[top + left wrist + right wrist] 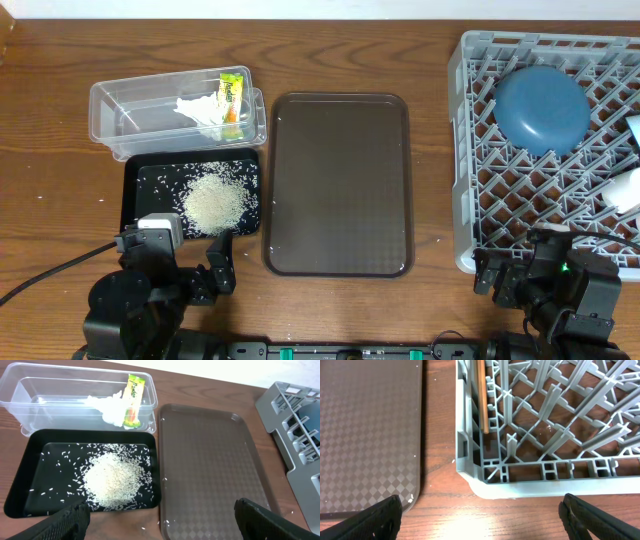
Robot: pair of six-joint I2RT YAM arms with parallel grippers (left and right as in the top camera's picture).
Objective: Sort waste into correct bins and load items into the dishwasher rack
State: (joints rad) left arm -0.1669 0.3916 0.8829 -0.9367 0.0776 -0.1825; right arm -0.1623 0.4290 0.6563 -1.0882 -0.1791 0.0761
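One clear tub (110,100), one black tray (140,205), one brown tray (338,180), one grey rack (468,150), one blue bowl (542,108), one wrapper (232,98), one tissue (198,108).

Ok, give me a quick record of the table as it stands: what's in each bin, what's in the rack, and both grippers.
clear tub: crumpled tissue, yellow-green wrapper
black tray: rice in a pile, loose grains around it
brown tray: lies between the bins and the rack
rack: blue bowl at the far side, wooden chopstick by the left wall
left gripper: open, holding nothing, at the black tray's near edge
right gripper: open, holding nothing, at the rack's near left corner
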